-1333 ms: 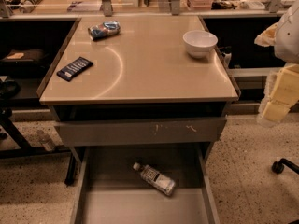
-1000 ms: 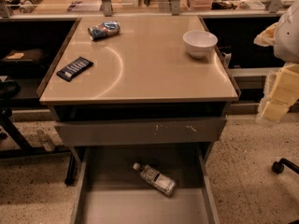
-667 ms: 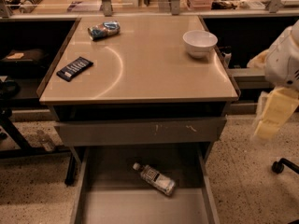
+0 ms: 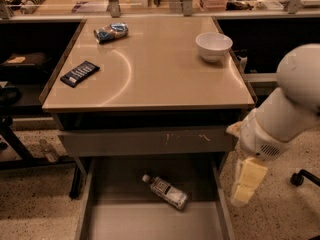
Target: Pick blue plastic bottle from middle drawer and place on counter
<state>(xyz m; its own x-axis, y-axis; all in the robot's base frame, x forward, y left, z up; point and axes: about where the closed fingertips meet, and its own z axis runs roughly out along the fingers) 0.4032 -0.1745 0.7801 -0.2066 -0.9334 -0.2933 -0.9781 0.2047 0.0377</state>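
Note:
The blue plastic bottle (image 4: 166, 191), clear with a white cap and a white label, lies on its side on the floor of the open middle drawer (image 4: 115, 219), cap toward the back left. The beige counter (image 4: 160, 79) is above it. My white arm (image 4: 287, 109) reaches in from the right. My gripper (image 4: 246, 181) hangs cream-coloured just outside the drawer's right wall, to the right of the bottle and at about its height, holding nothing that I can see.
On the counter are a white bowl (image 4: 213, 46) at the back right, a blue-and-white snack bag (image 4: 110, 32) at the back left and a dark-blue packet (image 4: 79, 73) at the left. A shut grey drawer front (image 4: 150, 140) with scuff marks sits above the open drawer. A chair wheel (image 4: 298, 178) is at the right.
My arm has swung left and down from the right edge, and the gripper now hangs next to the drawer's right wall. The bottle and the counter items have not moved.

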